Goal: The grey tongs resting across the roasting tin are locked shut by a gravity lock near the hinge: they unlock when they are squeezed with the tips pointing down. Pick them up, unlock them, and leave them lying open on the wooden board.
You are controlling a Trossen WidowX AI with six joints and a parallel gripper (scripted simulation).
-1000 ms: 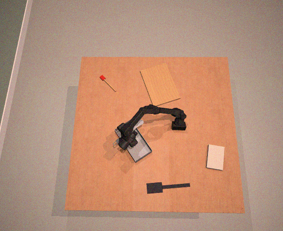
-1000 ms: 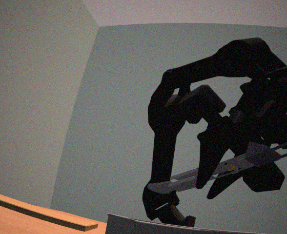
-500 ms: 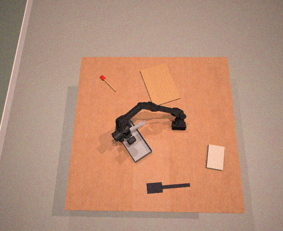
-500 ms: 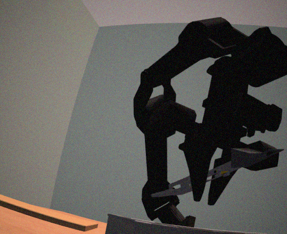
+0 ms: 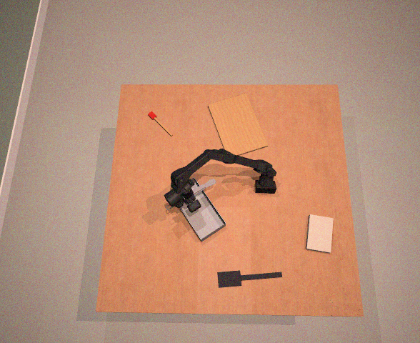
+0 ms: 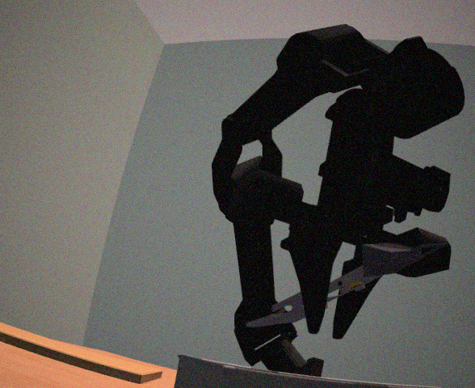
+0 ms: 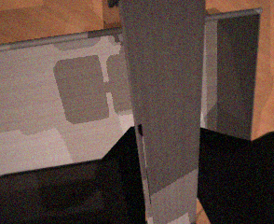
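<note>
My gripper (image 6: 325, 335) (image 7: 153, 131) is shut on the grey tongs (image 5: 208, 184) (image 6: 377, 260) (image 7: 167, 93) and holds them above the roasting tin (image 5: 210, 226) (image 6: 271, 374) (image 7: 237, 75). In the exterior view the tongs slope, with their left end lower and their right end higher. A small yellow part shows on their side near the fingers. Their arms look close together; whether the lock is engaged I cannot tell. The wooden board (image 5: 238, 121) (image 6: 62, 356) lies flat on the table, and nothing lies on it.
A red-headed stick (image 5: 151, 115) lies left of the board. A dark spatula-shaped thing (image 5: 229, 279) lies near the front table edge. A pale block (image 5: 320, 234) lies at the right, beyond the arm base (image 5: 265, 186).
</note>
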